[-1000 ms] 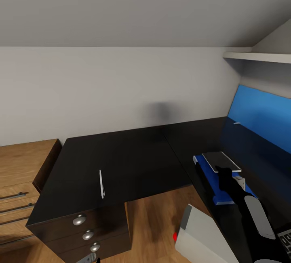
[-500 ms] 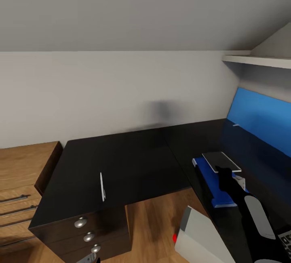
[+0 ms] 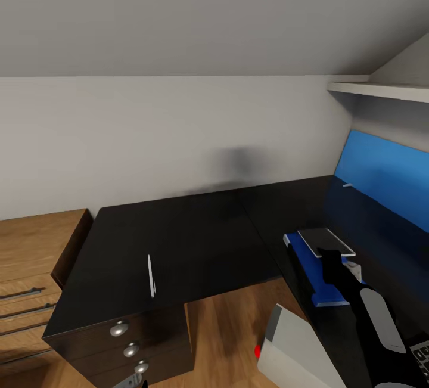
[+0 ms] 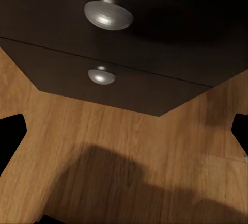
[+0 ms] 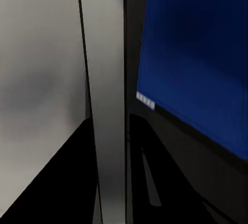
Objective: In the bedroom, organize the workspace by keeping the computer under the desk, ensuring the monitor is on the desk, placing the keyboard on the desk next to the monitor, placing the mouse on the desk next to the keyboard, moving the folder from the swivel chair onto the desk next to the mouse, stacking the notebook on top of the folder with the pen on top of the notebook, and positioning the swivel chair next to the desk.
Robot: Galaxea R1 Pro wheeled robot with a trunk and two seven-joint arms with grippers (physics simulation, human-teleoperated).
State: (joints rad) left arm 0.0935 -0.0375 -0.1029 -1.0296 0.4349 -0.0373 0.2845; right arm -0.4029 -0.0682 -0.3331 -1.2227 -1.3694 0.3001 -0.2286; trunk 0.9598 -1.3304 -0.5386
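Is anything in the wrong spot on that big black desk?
Yes, the pen. It lies alone near the front edge of the desk, above the drawers, far from the blue folder on the desk's other wing. A flat grey thing, probably the notebook, is still held by my right gripper above that folder, but nothing lies on top of it.

From where I stand, no lettering, label, brand or number can be read on anything here. The keys on the black keyboard (image 3: pixel 420 352), at the near end of the black-topped bench (image 3: pixel 196 239), are too small to make out.
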